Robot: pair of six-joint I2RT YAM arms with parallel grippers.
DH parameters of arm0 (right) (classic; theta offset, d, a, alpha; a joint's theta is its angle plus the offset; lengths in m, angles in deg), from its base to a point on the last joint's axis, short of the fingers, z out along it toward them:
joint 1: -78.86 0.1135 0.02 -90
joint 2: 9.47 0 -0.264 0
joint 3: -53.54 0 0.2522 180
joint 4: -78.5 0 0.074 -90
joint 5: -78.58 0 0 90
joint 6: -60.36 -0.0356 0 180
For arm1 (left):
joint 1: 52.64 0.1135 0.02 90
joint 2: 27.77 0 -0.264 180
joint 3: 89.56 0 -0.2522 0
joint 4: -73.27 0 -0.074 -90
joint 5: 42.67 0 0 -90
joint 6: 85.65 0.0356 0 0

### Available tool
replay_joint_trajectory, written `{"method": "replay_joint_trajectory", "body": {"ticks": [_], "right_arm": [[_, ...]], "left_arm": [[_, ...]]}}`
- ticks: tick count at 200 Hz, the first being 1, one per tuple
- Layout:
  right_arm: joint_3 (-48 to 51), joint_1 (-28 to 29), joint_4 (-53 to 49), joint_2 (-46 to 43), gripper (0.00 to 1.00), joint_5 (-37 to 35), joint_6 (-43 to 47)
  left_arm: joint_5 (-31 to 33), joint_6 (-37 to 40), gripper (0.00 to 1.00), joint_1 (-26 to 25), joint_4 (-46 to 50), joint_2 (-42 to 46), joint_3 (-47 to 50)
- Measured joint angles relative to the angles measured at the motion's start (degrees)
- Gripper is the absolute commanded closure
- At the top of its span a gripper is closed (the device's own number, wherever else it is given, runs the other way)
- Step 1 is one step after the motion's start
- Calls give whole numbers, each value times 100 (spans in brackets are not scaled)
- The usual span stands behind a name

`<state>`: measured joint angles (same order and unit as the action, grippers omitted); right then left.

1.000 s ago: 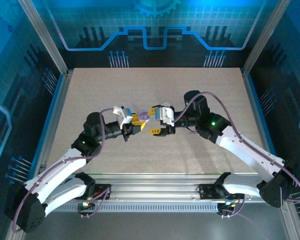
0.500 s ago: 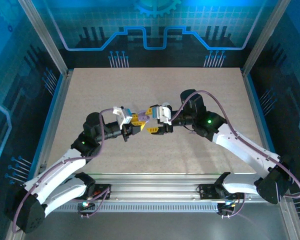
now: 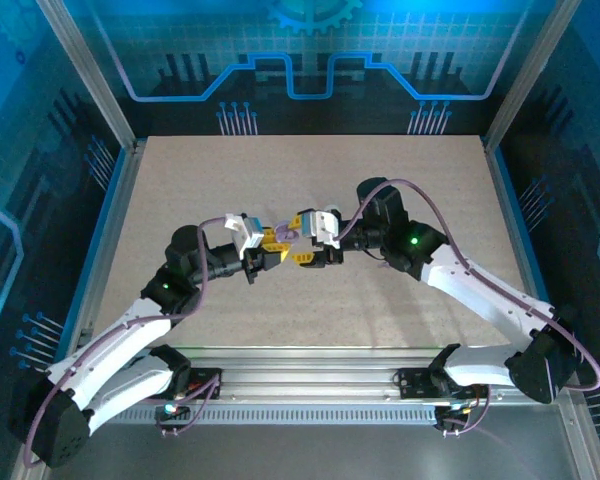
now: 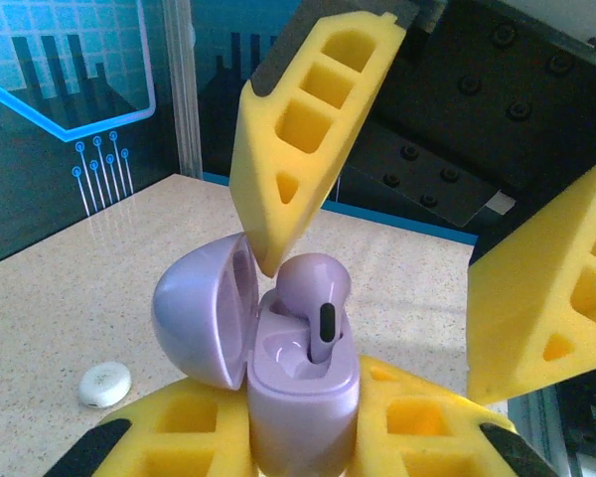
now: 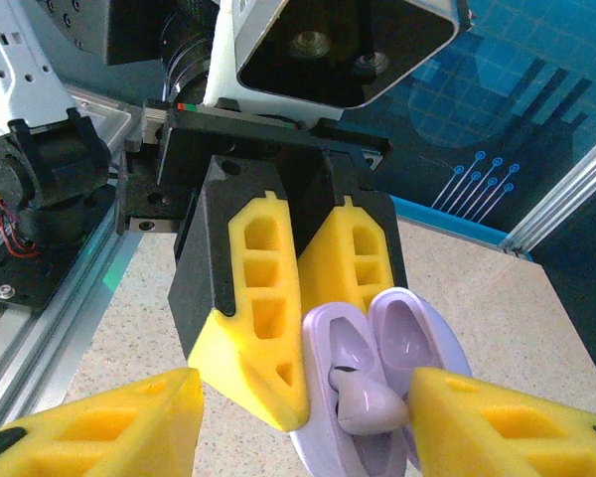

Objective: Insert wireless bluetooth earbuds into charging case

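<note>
Left wrist view: the charging case (image 4: 303, 402), a glossy pale lavender pebble, stands upright at lower centre with its lid swung open to the left. The left gripper (image 4: 303, 442) is clamped on its base between yellow pads. One lavender earbud (image 4: 313, 298) sits in the case's right-hand well, stem down, a dark strip on the stem facing the camera, its head above the rim. The right gripper (image 3: 305, 240) has its fingers apart. One finger (image 4: 298, 129) comes down between lid and bud head, whether touching I cannot tell; the other stands off at the right edge. A small white rounded piece (image 4: 104, 383) lies on the table (image 3: 380, 180) at lower left. From the top external camera, both grippers meet just left of centre, with tan board on every side and the aluminium rails (image 3: 310, 365) well apart from them.
</note>
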<state>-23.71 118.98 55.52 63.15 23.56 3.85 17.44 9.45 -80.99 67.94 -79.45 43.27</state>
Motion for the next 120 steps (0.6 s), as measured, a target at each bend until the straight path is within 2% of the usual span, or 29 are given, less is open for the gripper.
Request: {"method": "replay_joint_trajectory", "body": {"ticks": [73,120], "right_arm": [[-2,-2,-92,-42,53,-9,0],[-2,-4,-157,-105,54,-42,0]], "left_arm": [[7,-2,84,-22,42,0,0],[48,-2,84,-33,42,0,0]]}}
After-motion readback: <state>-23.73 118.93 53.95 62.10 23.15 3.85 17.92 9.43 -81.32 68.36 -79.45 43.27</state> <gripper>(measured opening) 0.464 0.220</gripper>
